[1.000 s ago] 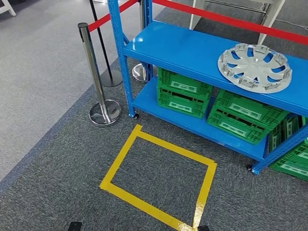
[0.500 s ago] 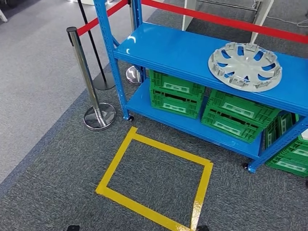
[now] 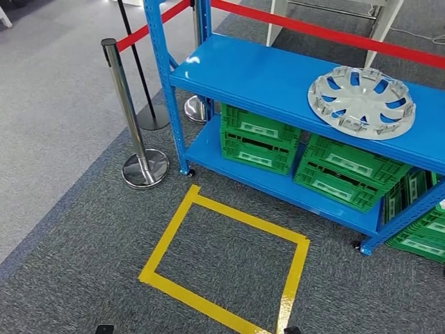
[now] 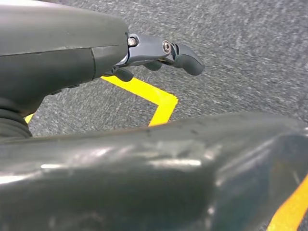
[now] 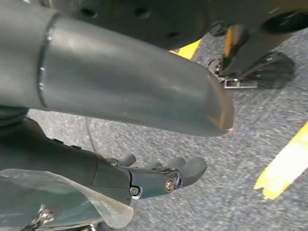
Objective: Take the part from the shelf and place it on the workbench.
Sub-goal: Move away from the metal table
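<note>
Left arm: hangs down at the robot's side, above the grey carpet (image 3: 78, 257); the wrist view looks along it to the floor.
Left hand (image 4: 156, 53): fingers gently curved and apart, nothing in them, touching nothing; released.
Right arm: also hangs low over the carpet, as its wrist view shows.
Right hand (image 5: 160, 175): fingers loosely extended, free of any object; released.
Part: one silver wheel cover (image 3: 361, 101) lies flat on the upper board of the blue shelf (image 3: 252, 69), at about 2 o'clock in the head view, near the board's front edge.
Shelf: one blue metal rack with two boards in sight, running from 12 o'clock to 3 o'clock.
Crates: two stacks of two green crates (image 3: 258, 136) sit side by side on the lower board; more green crates (image 3: 422, 233) crowd the 3 o'clock edge, their number hard to tell.
Floor mark: one yellow tape rectangle (image 3: 167, 240) on the carpet at 6 o'clock, just in front of the shelf.
Barrier: three chrome-based posts (image 3: 128, 115) at 10 to 11 o'clock, one of them dark; red belts (image 3: 325, 31) run across behind the shelf.
</note>
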### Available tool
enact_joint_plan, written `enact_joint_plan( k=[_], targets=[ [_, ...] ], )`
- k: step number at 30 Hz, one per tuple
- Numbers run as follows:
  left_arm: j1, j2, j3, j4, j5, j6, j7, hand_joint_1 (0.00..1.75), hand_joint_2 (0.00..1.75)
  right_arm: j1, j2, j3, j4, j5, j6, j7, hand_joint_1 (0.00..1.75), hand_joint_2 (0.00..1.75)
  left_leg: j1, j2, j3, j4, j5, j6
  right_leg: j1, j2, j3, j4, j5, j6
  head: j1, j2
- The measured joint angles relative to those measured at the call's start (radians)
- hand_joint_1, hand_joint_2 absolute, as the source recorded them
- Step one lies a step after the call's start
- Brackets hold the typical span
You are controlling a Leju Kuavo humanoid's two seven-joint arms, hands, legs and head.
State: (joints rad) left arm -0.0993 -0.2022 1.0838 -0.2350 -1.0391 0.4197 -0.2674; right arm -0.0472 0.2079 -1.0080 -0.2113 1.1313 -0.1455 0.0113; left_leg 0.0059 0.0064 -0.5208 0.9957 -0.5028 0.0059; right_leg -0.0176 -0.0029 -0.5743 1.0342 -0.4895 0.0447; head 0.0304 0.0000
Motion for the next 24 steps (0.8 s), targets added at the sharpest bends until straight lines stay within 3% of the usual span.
enact_joint_plan(
  k=[3,5,6,8,9,10,11,13,14,15,20,22,24],
  targets=[
    [-0.003,0.0,0.0,0.0,-0.003,0.0,0.0,0.0,0.0,0.001,0.0,0.0,0.0,0.0,0.002,0.001,0.0,0.0,-0.001,0.001,0.003,0.005,-0.008,-0.013,0.004,0.002,0.014,-0.015,-0.012,-0.02,-0.005,0.0],
    [-0.004,0.0,0.0,0.0,-0.005,0.0,0.0,0.0,0.0,0.002,0.0,0.0,0.0,-0.001,0.002,0.001,0.0,0.0,0.001,0.0,-0.006,0.038,-0.028,-0.022,0.002,0.001,0.022,-0.016,-0.017,-0.034,-0.008,0.0],
    [-0.005,0.0,0.0,0.0,-0.006,0.0,0.0,0.0,0.0,0.001,0.0,0.0,0.0,-0.001,0.002,0.002,0.0,0.0,0.002,0.0,-0.028,0.086,-0.052,-0.026,0.002,0.001,0.028,-0.017,-0.02,-0.04,-0.01,0.0],
    [-0.004,0.0,0.0,0.0,-0.007,0.0,0.001,0.0,0.0,-0.001,0.0,0.0,0.0,-0.001,0.002,0.002,0.0,0.0,0.002,-0.001,-0.102,0.23,-0.105,-0.03,0.004,0.002,0.038,-0.017,-0.03,-0.049,-0.012,0.0],
    [-0.002,0.0,0.0,0.0,-0.007,0.0,0.002,0.0,0.0,-0.001,0.0,0.0,0.0,-0.001,0.002,0.002,0.0,0.0,0.002,-0.001,-0.139,0.29,-0.119,-0.03,0.006,0.003,0.044,-0.017,-0.035,-0.051,-0.012,0.0],
    [-0.001,0.0,0.0,0.0,-0.007,0.0,0.002,0.0,0.0,0.0,0.0,0.0,0.0,-0.002,0.002,0.002,0.0,0.0,0.002,-0.001,-0.161,0.317,-0.112,-0.028,0.007,0.005,0.051,-0.017,-0.04,-0.052,-0.012,0.0],
    [0.001,0.0,0.0,0.0,-0.007,0.0,0.003,0.0,0.0,0.001,0.0,-0.001,0.0,-0.002,0.002,0.002,0.0,0.0,0.001,-0.002,-0.166,0.305,-0.084,-0.023,0.009,0.007,0.06,-0.017,-0.046,-0.052,-0.012,0.0],
    [0.002,0.0,0.0,0.0,-0.008,0.0,0.003,0.0,0.0,0.001,0.0,-0.001,0.0,-0.002,0.003,0.003,0.0,0.0,-0.006,-0.003,-0.13,0.187,0.007,-0.005,0.012,0.011,0.076,-0.018,-0.06,-0.05,-0.012,0.0],
    [0.002,0.001,0.0,0.0,-0.008,0.0,0.003,0.0,0.0,0.001,0.001,-0.001,0.0,-0.002,0.003,0.003,0.0,0.0,-0.01,-0.003,-0.108,0.128,0.038,0.006,0.014,0.012,0.081,-0.019,-0.068,-0.046,-0.012,0.0],
    [0.001,0.002,0.0,0.0,-0.008,0.0,0.004,0.0,0.0,0.0,0.001,-0.001,0.0,-0.002,0.004,0.003,0.0,0.0,-0.015,-0.003,-0.088,0.079,0.049,0.016,0.014,0.013,0.084,-0.021,-0.074,-0.042,-0.012,0.0],
    [0.003,0.001,-0.001,0.0,-0.008,0.001,0.006,0.0,0.0,-0.001,0.002,-0.001,0.001,-0.003,0.005,0.003,0.0,0.0,-0.014,-0.007,-0.04,0.008,0.028,0.032,0.013,0.004,0.101,-0.006,-0.076,-0.011,-0.013,0.0],
    [0.001,0.001,-0.001,0.0,-0.008,0.001,0.005,0.0,0.0,-0.004,0.002,-0.001,0.001,-0.003,0.005,0.003,0.0,0.0,-0.01,-0.008,-0.023,-0.003,0.024,0.037,0.012,0.004,0.057,0.067,-0.117,-0.002,-0.011,0.0],
    [0.0,-0.001,-0.002,0.0,-0.008,0.001,0.005,0.0,0.0,-0.005,0.002,0.0,0.001,-0.003,0.005,0.003,0.0,0.0,-0.011,-0.007,-0.014,-0.004,0.012,0.038,0.009,0.004,-0.025,0.184,-0.163,0.004,-0.01,0.0]
  ],
)
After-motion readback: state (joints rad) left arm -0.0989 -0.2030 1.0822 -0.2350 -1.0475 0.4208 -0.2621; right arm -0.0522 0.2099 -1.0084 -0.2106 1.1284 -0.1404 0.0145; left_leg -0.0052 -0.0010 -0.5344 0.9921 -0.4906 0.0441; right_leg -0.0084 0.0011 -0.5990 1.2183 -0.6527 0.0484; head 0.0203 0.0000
